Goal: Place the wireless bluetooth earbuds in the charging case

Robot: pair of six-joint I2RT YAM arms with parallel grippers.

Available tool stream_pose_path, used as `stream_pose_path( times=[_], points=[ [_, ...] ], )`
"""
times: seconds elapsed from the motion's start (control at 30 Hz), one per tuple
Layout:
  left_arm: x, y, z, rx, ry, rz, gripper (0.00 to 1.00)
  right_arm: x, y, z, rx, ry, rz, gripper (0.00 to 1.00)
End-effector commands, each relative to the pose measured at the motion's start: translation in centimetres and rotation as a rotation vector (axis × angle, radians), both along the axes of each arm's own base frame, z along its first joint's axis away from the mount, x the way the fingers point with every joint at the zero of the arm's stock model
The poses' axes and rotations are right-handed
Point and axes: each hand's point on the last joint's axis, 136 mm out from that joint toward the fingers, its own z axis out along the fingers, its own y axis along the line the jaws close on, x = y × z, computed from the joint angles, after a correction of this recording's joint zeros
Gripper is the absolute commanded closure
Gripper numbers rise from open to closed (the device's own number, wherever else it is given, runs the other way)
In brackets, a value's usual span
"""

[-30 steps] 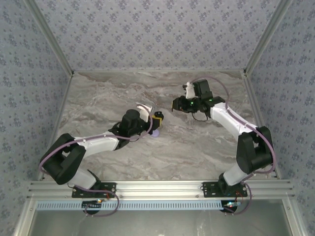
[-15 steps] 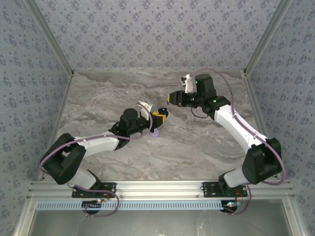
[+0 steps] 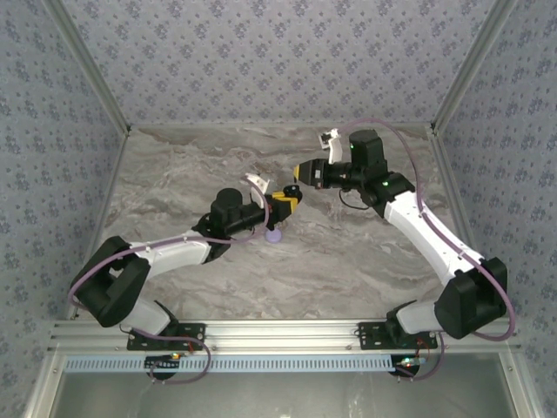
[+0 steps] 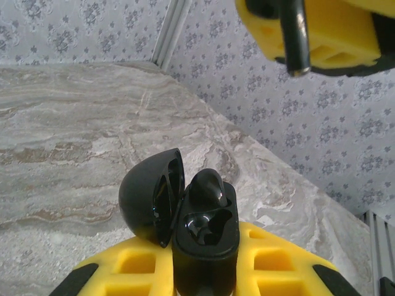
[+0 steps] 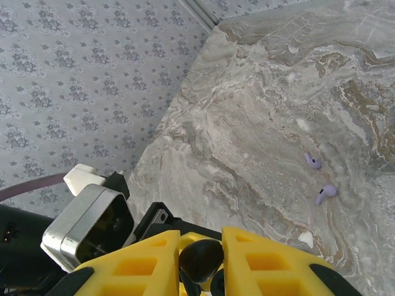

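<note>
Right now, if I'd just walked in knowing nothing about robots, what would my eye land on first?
Probably the two yellow-fingered tools almost meeting above the middle of the marble table. The left tool grips an open black charging case with one black earbud seated inside. Close beside it, the right tool pinches a second black earbud. Two lavender earbuds lie loose on the marble.

Left gripper [image 3: 284,202], right gripper [image 3: 304,171], seemingly clamped

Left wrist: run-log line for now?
left fingers: shut on open black case | case: one black earbud seated, other slot empty | right fingers: shut on second black earbud, apart from case | lavender earbuds on table
</note>
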Motion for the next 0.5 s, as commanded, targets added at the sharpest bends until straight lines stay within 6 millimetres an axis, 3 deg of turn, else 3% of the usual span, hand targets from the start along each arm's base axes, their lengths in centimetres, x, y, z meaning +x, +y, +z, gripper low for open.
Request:
stream_pose_path(
  times=[0.0, 0.17, 0.23, 0.47],
  points=[
    [-0.7, -0.5, 4.6, -0.098, -0.08, -0.04, 0.89, -0.9, 0.2, 2.1, 0.026, -0.077, 0.034, 0.76],
    [-0.8, -0.5, 5.4, -0.118, -0.09, -0.045, 0.89, -1.1, 0.2, 2.6, 0.032, -0.096, 0.039, 0.76],
    [-0.9, -0.5, 5.7, -0.123, -0.089, -0.046, 0.9, -1.3, 0.2, 1.2, 0.017, -0.071, 0.041, 0.76],
    [-1.1, -0.3, 6.8, -0.142, -0.098, -0.049, 0.89, -1.7, 0.4, 1.0, 0.002, -0.08, 0.059, 0.75]
  ],
)
